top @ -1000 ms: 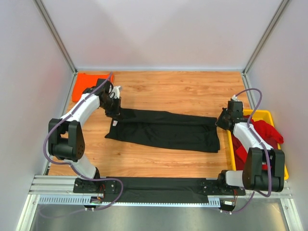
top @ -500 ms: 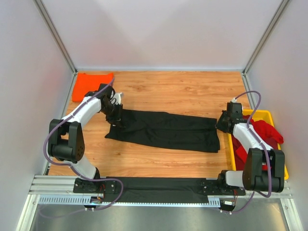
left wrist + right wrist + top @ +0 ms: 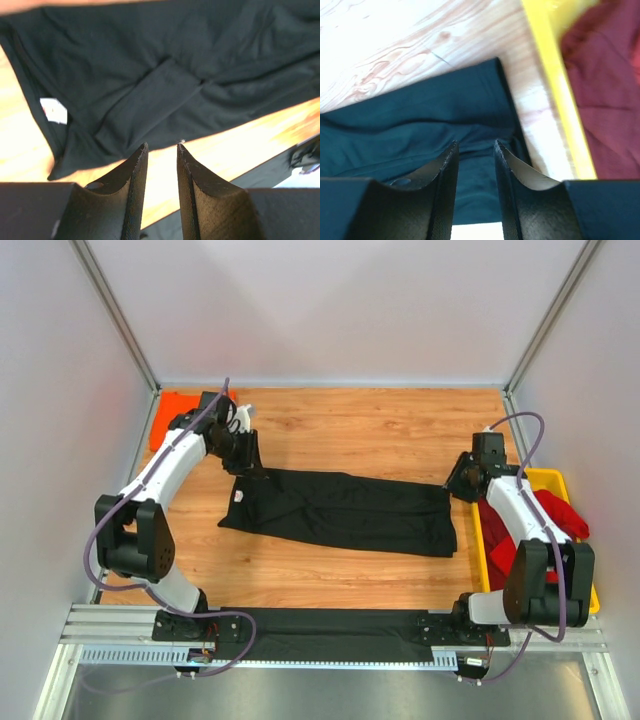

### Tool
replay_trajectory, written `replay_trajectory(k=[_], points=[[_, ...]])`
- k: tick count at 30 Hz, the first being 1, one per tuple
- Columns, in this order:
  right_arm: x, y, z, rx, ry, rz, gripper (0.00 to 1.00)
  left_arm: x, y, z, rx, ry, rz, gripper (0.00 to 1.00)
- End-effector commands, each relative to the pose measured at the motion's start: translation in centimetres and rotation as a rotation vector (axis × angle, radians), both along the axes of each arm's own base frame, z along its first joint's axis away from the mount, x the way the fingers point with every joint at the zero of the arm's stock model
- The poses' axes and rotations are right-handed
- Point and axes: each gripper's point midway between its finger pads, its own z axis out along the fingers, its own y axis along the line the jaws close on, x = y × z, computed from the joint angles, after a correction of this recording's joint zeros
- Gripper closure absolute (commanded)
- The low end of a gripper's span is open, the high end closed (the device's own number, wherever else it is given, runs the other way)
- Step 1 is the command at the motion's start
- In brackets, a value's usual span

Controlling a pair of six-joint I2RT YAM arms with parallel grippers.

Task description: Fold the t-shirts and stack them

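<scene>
T-shirts occupy three places in the workspace. The black t-shirt (image 3: 340,510) lies flat near the middle of the wooden table (image 3: 380,430), folded into a long band that runs from left to right. A white label (image 3: 240,496) shows at its left end. In the left wrist view the black t-shirt (image 3: 150,75) shows a folded sleeve lying across the body panel, with the white label (image 3: 52,110) near the left hem. The orange t-shirt (image 3: 165,415) lies folded in the far left corner of the table, well apart from the black one. The red t-shirts (image 3: 555,515) lie bunched in the yellow tray (image 3: 540,478) at the right edge of the table. The tray's left rim lies just beside the right end of the black t-shirt.

The left gripper (image 3: 250,458) hangs over the far left corner of the black t-shirt. In its wrist view the left gripper (image 3: 162,146) has its jaws parted by a narrow gap, with nothing between them. The right gripper (image 3: 460,483) hangs over the far right corner of the black t-shirt, between the shirt and the tray. In its wrist view the right gripper (image 3: 475,144) also stands parted and grips nothing. The black t-shirt (image 3: 410,130) lies below its fingers, and the tray rim (image 3: 555,75) and red cloth (image 3: 610,90) show to the right.

A black sheet (image 3: 330,625) spans the near edge of the table between the two arm bases.
</scene>
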Motion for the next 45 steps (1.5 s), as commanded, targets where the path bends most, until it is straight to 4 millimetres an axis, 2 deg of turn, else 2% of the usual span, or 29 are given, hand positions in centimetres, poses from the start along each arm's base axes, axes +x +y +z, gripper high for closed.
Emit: replay_trajectory(k=[1, 2, 3, 4, 8, 12, 15, 19, 21, 24, 25, 27, 29, 30, 31, 33, 45], points=[[1.9, 1.1, 0.7, 0.036, -0.011, 0.052, 0.64, 1.8, -0.9, -0.6, -0.037, 0.021, 0.043, 0.63], [2.0, 1.0, -0.2, 0.032, 0.019, 0.058, 0.64, 2.3, -0.8, -1.0, -0.027, 0.030, 0.056, 0.63], [1.8, 0.9, -0.7, 0.026, 0.036, 0.057, 0.64, 2.6, -0.8, -2.4, -0.017, 0.071, 0.061, 0.63], [1.6, 0.6, -1.4, 0.017, 0.060, 0.046, 0.64, 2.7, -0.8, -3.0, -0.012, 0.089, 0.066, 0.63], [0.1, -1.1, -4.7, -0.061, 0.151, -0.019, 0.64, 3.0, 0.6, -7.1, 0.095, 0.184, 0.122, 0.63], [-0.8, -2.1, -6.1, -0.104, 0.187, -0.061, 0.66, 2.8, 2.3, -8.7, 0.203, 0.232, 0.158, 0.63], [-0.3, -2.3, -5.6, -0.117, 0.167, -0.069, 0.67, 3.2, 3.1, -8.7, 0.247, 0.226, 0.179, 0.63], [0.9, -2.0, -3.6, -0.100, 0.095, -0.050, 0.68, 4.1, 2.9, -7.0, 0.240, 0.195, 0.182, 0.62], [1.8, -1.5, -2.6, -0.080, 0.047, -0.023, 0.68, 4.5, 2.4, -5.8, 0.203, 0.163, 0.170, 0.62], [2.8, -0.7, -2.3, -0.056, 0.016, 0.043, 0.65, 5.0, 0.5, -4.3, 0.108, 0.118, 0.140, 0.61], [3.5, 0.1, -1.9, -0.016, 0.003, 0.079, 0.63, 5.2, -0.4, -3.9, 0.054, 0.106, 0.117, 0.61], [3.8, -0.1, -3.0, 0.003, 0.035, 0.096, 0.62, 5.1, -1.3, -3.9, 0.026, 0.105, 0.105, 0.61], [4.5, 0.3, -2.9, 0.041, 0.028, 0.130, 0.60, 5.1, -1.7, -4.6, 0.016, 0.116, 0.107, 0.61], [4.5, 0.5, -3.7, 0.050, 0.055, 0.139, 0.59, 5.1, -1.7, -4.9, 0.015, 0.123, 0.111, 0.61], [5.2, 0.5, -3.5, 0.054, 0.049, 0.152, 0.58, 5.0, -1.7, -5.3, 0.016, 0.135, 0.115, 0.61], [5.2, 0.6, -4.5, 0.054, 0.088, 0.173, 0.56, 5.0, -1.6, -6.4, 0.029, 0.160, 0.127, 0.61], [6.5, -1.2, -7.0, -0.029, 0.152, 0.166, 0.57, 5.7, 0.5, -10.6, 0.172, 0.206, 0.181, 0.62]])
